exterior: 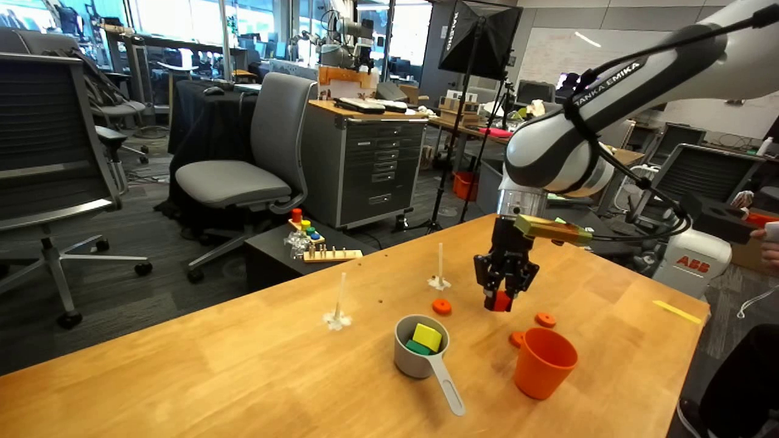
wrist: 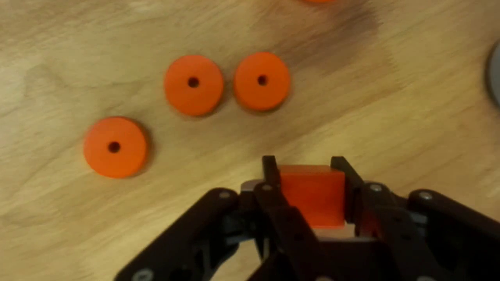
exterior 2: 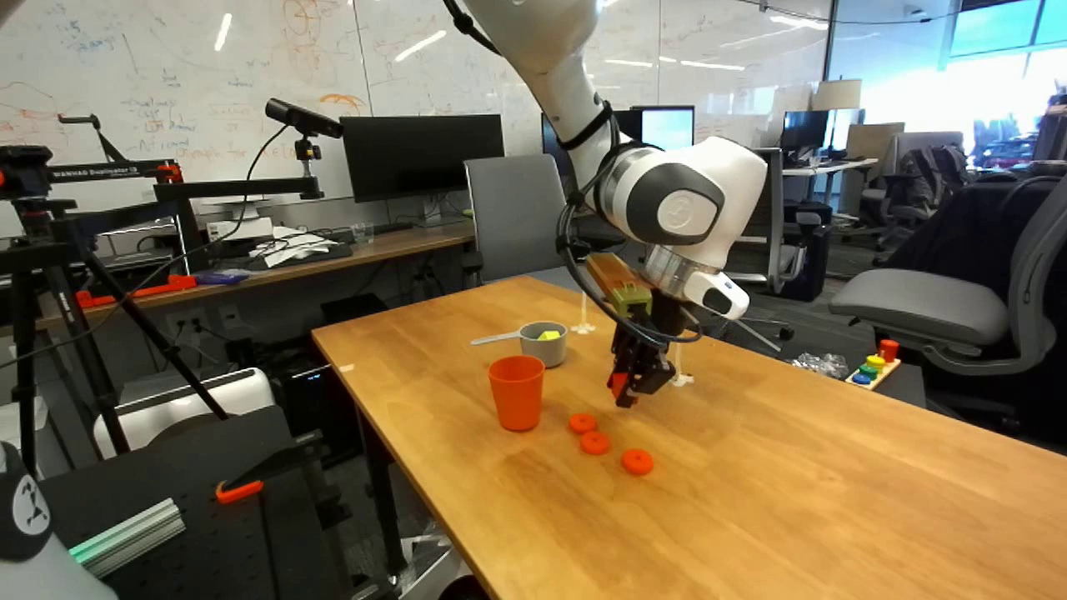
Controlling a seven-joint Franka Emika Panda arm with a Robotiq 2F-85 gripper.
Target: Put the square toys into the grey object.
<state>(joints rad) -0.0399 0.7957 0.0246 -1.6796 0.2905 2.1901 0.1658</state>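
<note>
The grey cup (exterior: pixel 408 361) stands upright on the table with its handle (exterior: pixel 447 387) angled away; it also shows in an exterior view (exterior 2: pixel 540 351) and its edge shows at the right of the wrist view (wrist: pixel 496 76). A yellow block (exterior: pixel 427 336) and a green block (exterior: pixel 419 347) lie inside it. My gripper (exterior: pixel 499 297) is shut on a red-orange block (wrist: pixel 316 199), with one finger against each side. The block also shows at the fingertips in an exterior view (exterior 2: pixel 618 383). It appears above the table, apart from the cup; the exact height is hard to tell.
A taller orange cup (exterior: pixel 543 363) stands beside the grey cup. Four flat orange discs lie on the table: one (wrist: pixel 115 147), another (wrist: pixel 194 85), a third, and a fourth (wrist: pixel 262 81). Two thin upright pegs, one (exterior: pixel 440 267) and another (exterior: pixel 341 299), stand on the table.
</note>
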